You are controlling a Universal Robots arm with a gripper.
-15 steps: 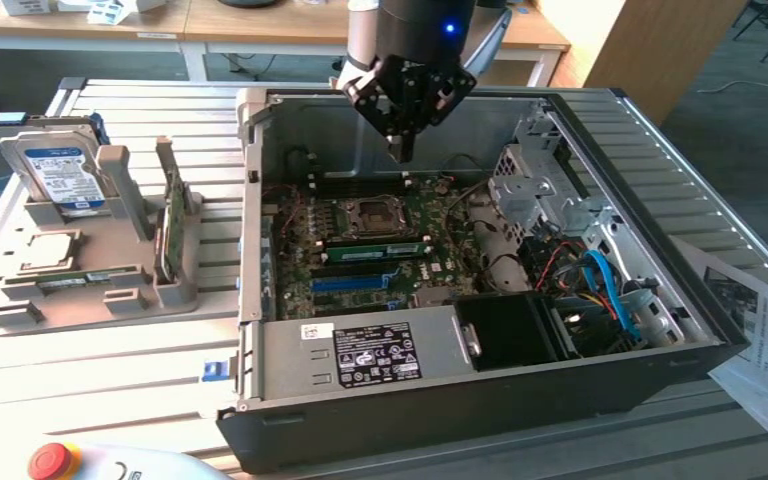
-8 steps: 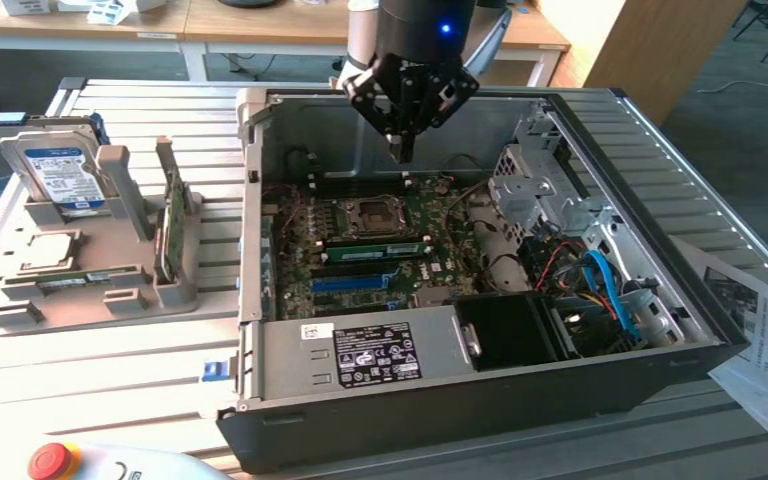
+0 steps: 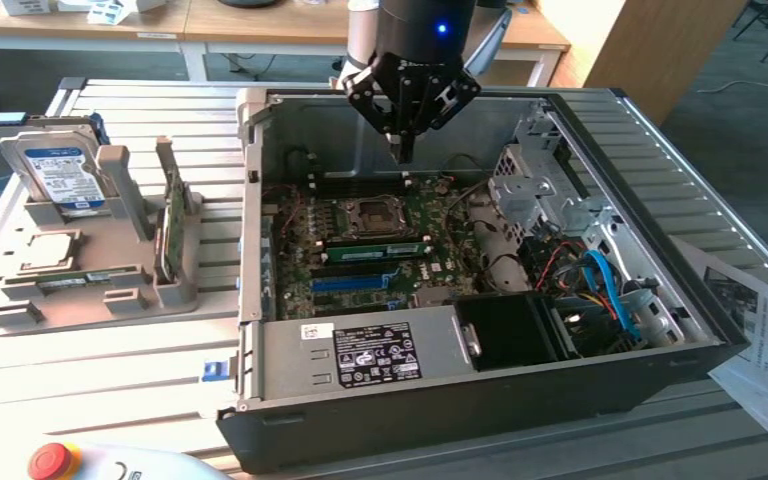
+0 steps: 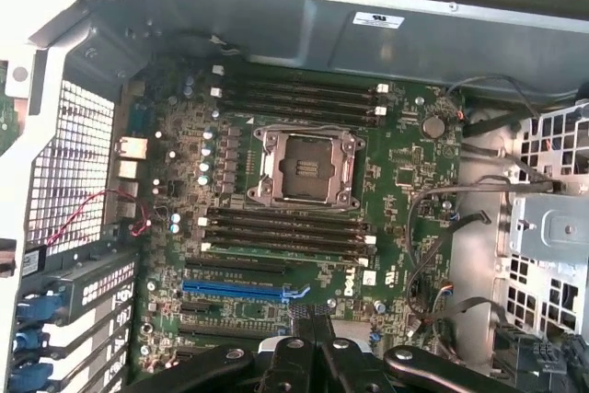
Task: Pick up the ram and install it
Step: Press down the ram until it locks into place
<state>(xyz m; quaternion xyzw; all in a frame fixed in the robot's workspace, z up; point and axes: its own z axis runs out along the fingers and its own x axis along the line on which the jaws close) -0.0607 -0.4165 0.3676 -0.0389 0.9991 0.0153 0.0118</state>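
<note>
Gripper fingers together, empty, above motherboard; one ram seated

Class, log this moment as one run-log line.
gripper: shut, above open computer case | ram: in slot on motherboard

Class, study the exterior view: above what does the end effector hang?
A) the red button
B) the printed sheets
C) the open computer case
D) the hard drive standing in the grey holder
C: the end effector hangs over the open computer case, above the far part of its motherboard, well away from the other three.
</note>
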